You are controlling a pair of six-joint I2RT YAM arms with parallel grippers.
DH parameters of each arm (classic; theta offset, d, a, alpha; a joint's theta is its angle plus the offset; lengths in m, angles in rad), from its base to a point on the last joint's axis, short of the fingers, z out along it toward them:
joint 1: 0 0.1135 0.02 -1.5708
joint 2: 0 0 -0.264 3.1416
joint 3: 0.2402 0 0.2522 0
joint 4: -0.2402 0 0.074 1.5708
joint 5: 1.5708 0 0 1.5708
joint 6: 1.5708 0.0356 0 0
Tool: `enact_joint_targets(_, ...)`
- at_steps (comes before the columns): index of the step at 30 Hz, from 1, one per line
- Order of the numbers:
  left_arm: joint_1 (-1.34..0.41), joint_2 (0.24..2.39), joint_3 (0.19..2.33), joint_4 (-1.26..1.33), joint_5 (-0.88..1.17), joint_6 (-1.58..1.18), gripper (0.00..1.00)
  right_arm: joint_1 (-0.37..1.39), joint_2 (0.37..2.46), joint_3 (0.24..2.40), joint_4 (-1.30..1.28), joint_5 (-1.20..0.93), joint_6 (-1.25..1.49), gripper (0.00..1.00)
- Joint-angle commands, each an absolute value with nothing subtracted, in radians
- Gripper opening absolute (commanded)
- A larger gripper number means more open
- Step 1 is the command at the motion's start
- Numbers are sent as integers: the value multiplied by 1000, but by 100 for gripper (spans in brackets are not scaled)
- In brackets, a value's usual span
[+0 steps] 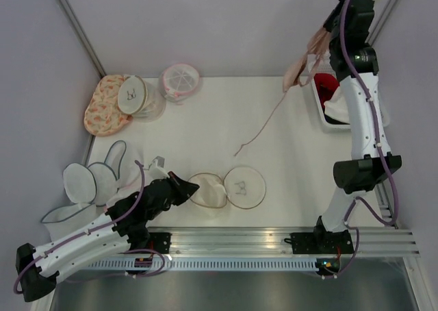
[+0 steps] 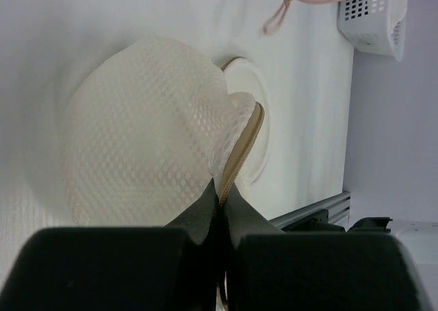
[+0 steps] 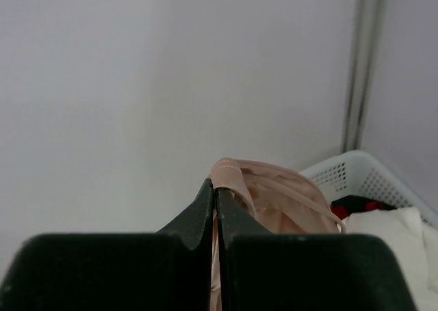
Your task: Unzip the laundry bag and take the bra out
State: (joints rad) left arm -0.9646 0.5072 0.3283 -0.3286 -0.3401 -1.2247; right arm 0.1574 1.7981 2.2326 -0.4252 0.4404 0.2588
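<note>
The round cream mesh laundry bag (image 1: pixel 229 188) lies open like a clamshell near the table's front; the right half shows the small black bra drawing. My left gripper (image 1: pixel 195 186) is shut on its tan zipper rim (image 2: pixel 241 150), at the left half. My right gripper (image 1: pixel 320 45) is raised at the back right, above the white basket, shut on the pale pinkish-beige bra (image 1: pixel 302 68). The bra hangs from it, one thin strap (image 1: pixel 263 126) trailing down to the table. In the right wrist view the bra (image 3: pixel 274 201) bunches at the fingertips.
A white perforated basket (image 1: pixel 325 116) at the right edge holds a red garment (image 1: pixel 327 86) and a white one (image 1: pixel 339 110). An orange floral bag (image 1: pixel 106 105) and a pink-trimmed domed mesh bag (image 1: pixel 181 81) sit at the back left. More white mesh bags (image 1: pixel 92 177) lie at the left.
</note>
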Motion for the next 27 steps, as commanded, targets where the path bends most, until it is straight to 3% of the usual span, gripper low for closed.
enact_joint_targets(1, -965, 483, 374, -359, -357, -1189, 2, 24, 1845, 2417, -399, 385, 299, 0)
enact_joint_targets(10, -965, 482, 374, -399, -364, -1207, 2, -217, 1856, 2413, -105, 332, 403, 1)
enact_joint_targets(13, -965, 492, 370, -397, -365, -1221, 2, -273, 1904, 2512, -49, 305, 423, 0)
enact_joint_targets(16, -966, 508, 368, -393, -368, -1230, 2, -291, 1934, 2582, -28, 302, 420, 0)
enact_joint_targets(27, -966, 546, 356, -373, -360, -1246, 2, -310, 1965, 2447, 31, 247, 426, 1)
